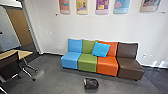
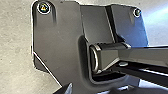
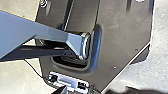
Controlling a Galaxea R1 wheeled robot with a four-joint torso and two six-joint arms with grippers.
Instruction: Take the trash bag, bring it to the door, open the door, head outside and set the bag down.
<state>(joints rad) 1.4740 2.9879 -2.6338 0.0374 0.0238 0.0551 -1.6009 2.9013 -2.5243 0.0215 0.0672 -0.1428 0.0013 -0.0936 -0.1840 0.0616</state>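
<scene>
Grey floor [image 1: 52, 75] and white wall [image 1: 45, 22], hung with a row of colourful posters [image 1: 102, 6]; one row of joined seats [image 1: 89, 62] in blue, green, orange and brown, with a bright blue cushion [image 1: 100, 49] leaning over the green and orange backs. One dark trash bag [image 1: 91, 83], on the floor in front of the seats, apart from them; left gripper [image 2: 82, 90] and right gripper [image 3: 80, 90], whether open or closed cannot be told; one light-topped table [image 1: 26, 53] with a dark chair [image 1: 10, 66], to the robot's left.

Sofa [image 1: 87, 63] in blue, green, orange and brown, bearing a blue cushion [image 1: 100, 49]; dark bag-like object [image 1: 91, 84] on grey floor [image 1: 55, 81].
</scene>
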